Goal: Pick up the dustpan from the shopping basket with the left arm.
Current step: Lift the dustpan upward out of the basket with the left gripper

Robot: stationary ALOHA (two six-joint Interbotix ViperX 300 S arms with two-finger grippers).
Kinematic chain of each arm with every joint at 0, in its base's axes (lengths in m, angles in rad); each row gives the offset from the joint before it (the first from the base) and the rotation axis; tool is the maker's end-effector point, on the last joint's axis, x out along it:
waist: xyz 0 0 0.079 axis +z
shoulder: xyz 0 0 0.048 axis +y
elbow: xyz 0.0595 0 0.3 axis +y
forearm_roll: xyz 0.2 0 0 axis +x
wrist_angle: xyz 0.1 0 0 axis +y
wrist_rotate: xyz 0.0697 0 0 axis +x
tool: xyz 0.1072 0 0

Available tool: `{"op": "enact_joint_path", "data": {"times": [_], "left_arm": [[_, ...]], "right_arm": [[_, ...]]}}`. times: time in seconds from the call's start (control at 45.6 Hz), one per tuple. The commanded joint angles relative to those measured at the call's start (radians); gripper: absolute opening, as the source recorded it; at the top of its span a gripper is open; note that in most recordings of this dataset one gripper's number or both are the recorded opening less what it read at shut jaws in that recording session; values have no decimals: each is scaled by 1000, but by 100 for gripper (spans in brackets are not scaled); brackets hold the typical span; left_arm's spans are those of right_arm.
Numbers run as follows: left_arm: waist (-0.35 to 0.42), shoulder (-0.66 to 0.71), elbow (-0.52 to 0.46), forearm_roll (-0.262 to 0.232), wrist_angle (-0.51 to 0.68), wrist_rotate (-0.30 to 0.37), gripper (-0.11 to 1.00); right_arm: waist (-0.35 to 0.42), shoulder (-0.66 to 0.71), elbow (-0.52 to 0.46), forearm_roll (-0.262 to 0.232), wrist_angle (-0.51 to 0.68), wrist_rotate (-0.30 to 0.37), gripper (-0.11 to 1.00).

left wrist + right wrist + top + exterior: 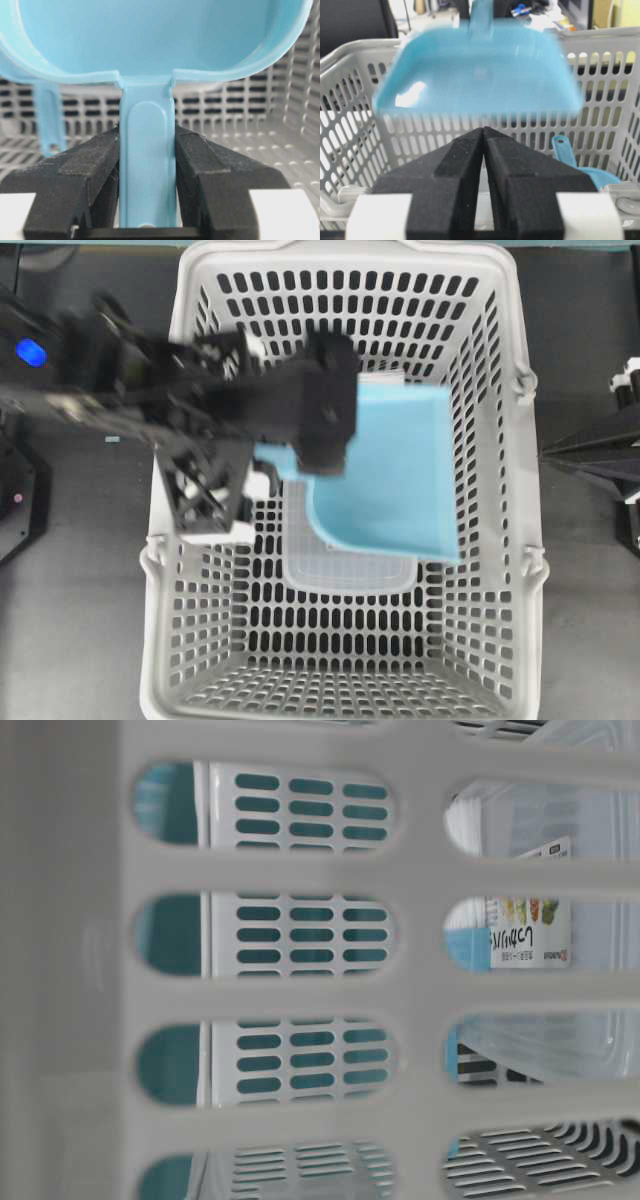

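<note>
The light blue dustpan (400,470) hangs above the inside of the grey shopping basket (345,252), with its tray toward the right wall. My left gripper (310,445) is shut on its handle. In the left wrist view the handle (147,165) is clamped between both black fingers (210,165), with the tray (160,35) above them. My right gripper (483,131) is shut and empty outside the basket's right wall (350,150). From there the dustpan (480,75) looks blurred above the rim.
A clear lidded box (350,570) lies on the basket floor under the dustpan; its label shows in the table-level view (530,935). A second blue handle with a hole (565,150) leans inside the basket. The right arm (595,448) sits at the right edge.
</note>
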Motion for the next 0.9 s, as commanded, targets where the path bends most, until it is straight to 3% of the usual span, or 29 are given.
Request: {"op": "enact_joint_path", "data": {"times": [0.0,0.175,0.877], "left_arm": [[17,-43,-57,5,-2,20,28],[32,-57,-60,5,-2,52,28],[29,-54,-57,5,-11,52,28]], "right_arm": [[2,0,-6,5,-6,3,0],[2,-6,-5,5,-5,3,0],[2,-14,0,5,-5,3,0]]}}
